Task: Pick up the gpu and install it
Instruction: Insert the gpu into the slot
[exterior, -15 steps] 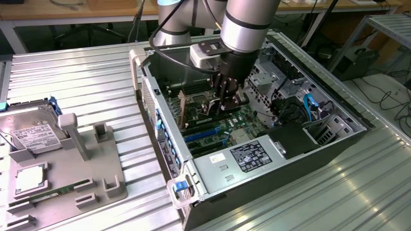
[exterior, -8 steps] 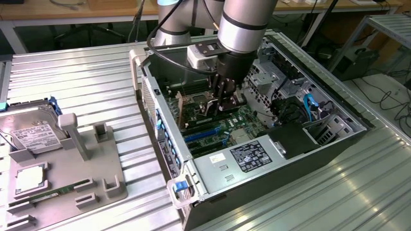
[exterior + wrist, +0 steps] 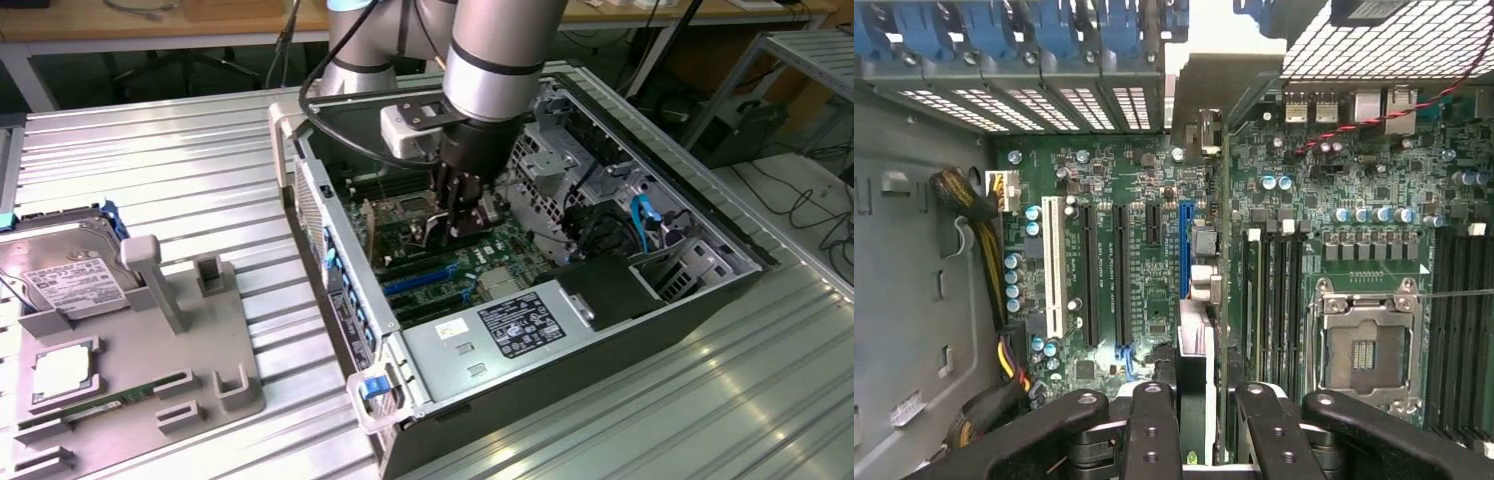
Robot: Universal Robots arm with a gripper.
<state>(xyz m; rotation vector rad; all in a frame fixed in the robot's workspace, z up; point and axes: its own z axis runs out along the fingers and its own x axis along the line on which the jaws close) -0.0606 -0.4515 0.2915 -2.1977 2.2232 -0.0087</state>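
Observation:
My gripper (image 3: 461,218) reaches down into the open computer case (image 3: 350,300) on the metal table. In the wrist view the gripper (image 3: 1204,405) is shut on the gpu (image 3: 1196,345), which shows edge-on as a thin card between the black fingers (image 3: 1154,430). The card stands upright over the motherboard (image 3: 1134,190), with its silver end bracket (image 3: 1199,70) against the case's rear slot openings. From above, the card shows to the side of the blue expansion slot (image 3: 1184,240); I cannot tell where its lower edge lies or whether it is seated.
Black and white expansion slots (image 3: 1089,270) lie beside the blue one, with the bare CPU socket (image 3: 1364,345) and memory slots on the other side. A cable bundle (image 3: 984,230) runs along the case wall. At the exterior view's left, a grey fixture (image 3: 200,370) holds a hard drive (image 3: 60,275).

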